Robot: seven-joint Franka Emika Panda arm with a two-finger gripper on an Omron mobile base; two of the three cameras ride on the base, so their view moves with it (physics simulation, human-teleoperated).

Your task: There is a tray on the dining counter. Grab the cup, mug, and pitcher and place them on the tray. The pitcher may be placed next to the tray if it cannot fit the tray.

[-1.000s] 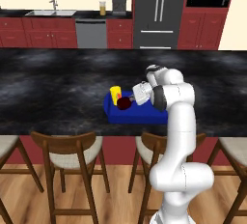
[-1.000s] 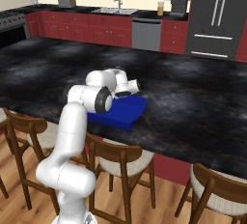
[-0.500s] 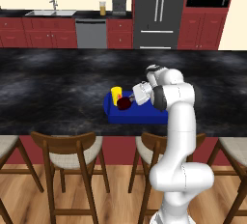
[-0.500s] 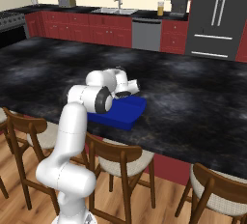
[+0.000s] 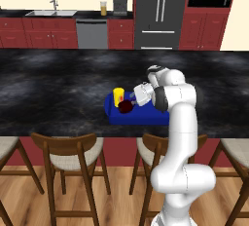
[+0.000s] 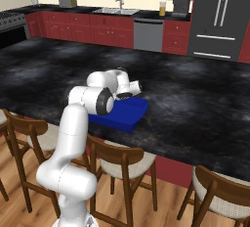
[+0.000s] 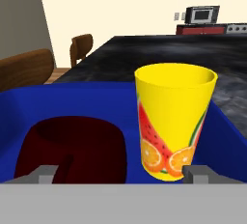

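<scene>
Mug (image 7: 72, 148), low and dark red, sits upright, mouth up, inside the blue tray (image 7: 226, 136) on the black desk (image 5: 58, 93), just beside the upright yellow cup (image 7: 174, 121). Its handle's direction is unclear. The claw (image 7: 118, 174) hangs close beside the mug, fingertips (image 7: 46, 175) spread wide apart, gripping nothing.

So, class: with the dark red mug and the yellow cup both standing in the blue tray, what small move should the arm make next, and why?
Probably lift straight back from the bright blue rectangular tray. The low dark red mug and the yellow fruit-printed cup stand inside it, the fingers spread apart with nothing gripped; the clear pitcher of orange liquid waits on the far counter.
</scene>
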